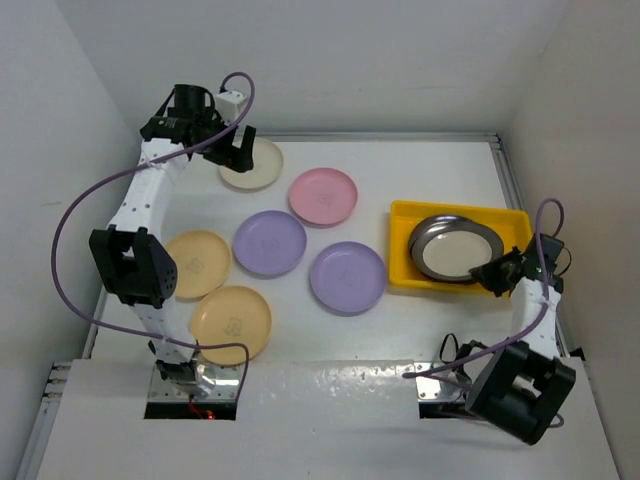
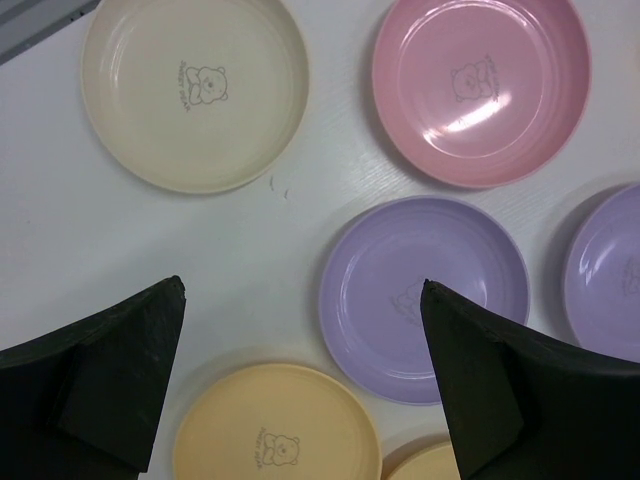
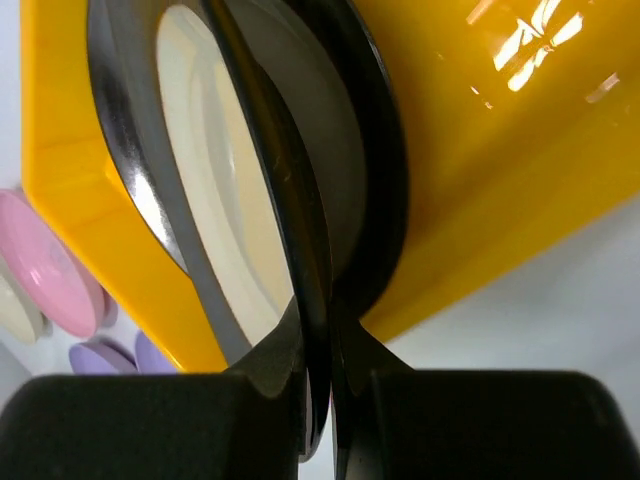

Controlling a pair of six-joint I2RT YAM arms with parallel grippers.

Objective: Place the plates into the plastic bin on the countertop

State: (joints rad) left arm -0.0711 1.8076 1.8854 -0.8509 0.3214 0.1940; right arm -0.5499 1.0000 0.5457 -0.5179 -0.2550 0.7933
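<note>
- Now: right claw (image 3: 318,340) clamped on rim of silver plate (image 3: 200,170), which sits inside the plastic bin (image 3: 480,180) just ahead.
- Left claw (image 2: 302,290) gaping; cream plate (image 2: 195,90) ahead-left on counter (image 2: 335,150); I'd take it with this arm.

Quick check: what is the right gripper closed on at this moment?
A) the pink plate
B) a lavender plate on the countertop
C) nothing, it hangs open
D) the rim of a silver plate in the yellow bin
D: in the right wrist view the right gripper pinches the rim of the silver plate, which lies in the yellow bin.
</note>
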